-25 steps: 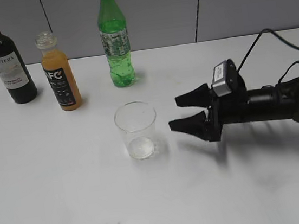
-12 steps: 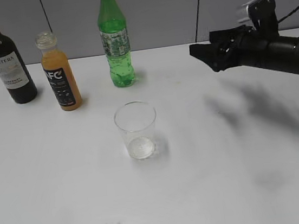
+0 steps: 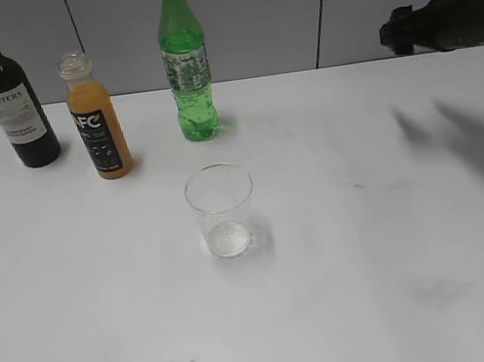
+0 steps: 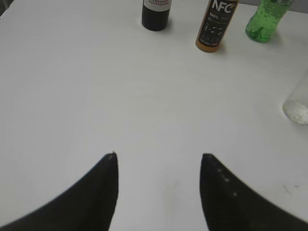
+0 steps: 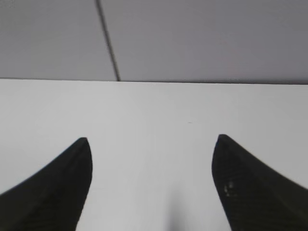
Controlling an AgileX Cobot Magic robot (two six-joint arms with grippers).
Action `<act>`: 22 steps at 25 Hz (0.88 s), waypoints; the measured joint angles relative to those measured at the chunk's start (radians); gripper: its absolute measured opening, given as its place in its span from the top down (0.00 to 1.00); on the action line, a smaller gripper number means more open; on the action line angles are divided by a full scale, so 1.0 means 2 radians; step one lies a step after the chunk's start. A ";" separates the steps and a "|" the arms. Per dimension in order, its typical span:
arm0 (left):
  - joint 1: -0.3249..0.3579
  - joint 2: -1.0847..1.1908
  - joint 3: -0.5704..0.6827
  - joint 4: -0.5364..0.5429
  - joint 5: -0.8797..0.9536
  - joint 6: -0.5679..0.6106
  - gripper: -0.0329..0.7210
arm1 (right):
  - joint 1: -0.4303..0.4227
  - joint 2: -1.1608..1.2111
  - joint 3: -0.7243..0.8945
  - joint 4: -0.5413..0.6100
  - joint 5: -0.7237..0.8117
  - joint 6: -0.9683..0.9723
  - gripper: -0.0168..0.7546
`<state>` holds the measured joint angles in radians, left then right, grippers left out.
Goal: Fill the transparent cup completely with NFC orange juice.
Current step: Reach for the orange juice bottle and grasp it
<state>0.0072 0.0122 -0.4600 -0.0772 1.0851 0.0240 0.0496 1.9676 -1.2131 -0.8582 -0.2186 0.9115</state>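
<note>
The transparent cup (image 3: 221,210) stands upright and empty in the middle of the white table; its edge shows at the right of the left wrist view (image 4: 298,103). The NFC orange juice bottle (image 3: 96,118), uncapped and holding orange liquid, stands at the back left; it also shows in the left wrist view (image 4: 216,26). My right gripper (image 3: 392,34) is raised at the upper right, far from the cup, open and empty (image 5: 151,142). My left gripper (image 4: 159,156) is open and empty above bare table, out of the exterior view.
A dark wine bottle (image 3: 9,95) stands at the far back left and a green soda bottle (image 3: 185,64) behind the cup. A grey panelled wall (image 3: 292,16) runs behind the table (image 3: 367,263).
My right arm has drawn away from beside the cup, rising and moving back to the upper right. The cup and bottles have not moved.
</note>
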 joint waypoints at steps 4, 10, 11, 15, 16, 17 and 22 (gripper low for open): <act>0.000 0.000 0.000 0.000 0.000 0.000 0.40 | 0.000 -0.019 -0.029 0.024 0.114 0.001 0.21; 0.000 0.000 0.000 0.000 0.000 0.000 0.40 | -0.001 -0.027 -0.077 0.229 0.302 -0.189 0.21; 0.000 0.000 0.000 0.000 0.000 0.000 0.40 | -0.001 -0.027 -0.087 0.275 0.329 -0.228 0.21; 0.000 0.000 0.000 0.000 0.000 0.000 0.40 | -0.001 -0.027 -0.136 0.398 0.426 -0.357 0.22; 0.000 0.000 0.000 0.000 0.000 0.000 0.40 | -0.001 -0.027 -0.150 0.415 0.452 -0.381 0.22; 0.000 0.000 0.000 0.000 0.000 0.000 0.40 | -0.001 -0.030 -0.162 0.429 0.477 -0.403 0.22; 0.000 0.000 0.000 0.000 0.000 0.000 0.40 | -0.001 -0.061 -0.199 0.466 0.571 -0.523 0.22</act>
<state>0.0072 0.0122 -0.4600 -0.0772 1.0851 0.0240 0.0484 1.8457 -1.6103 0.0747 0.9228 -0.1350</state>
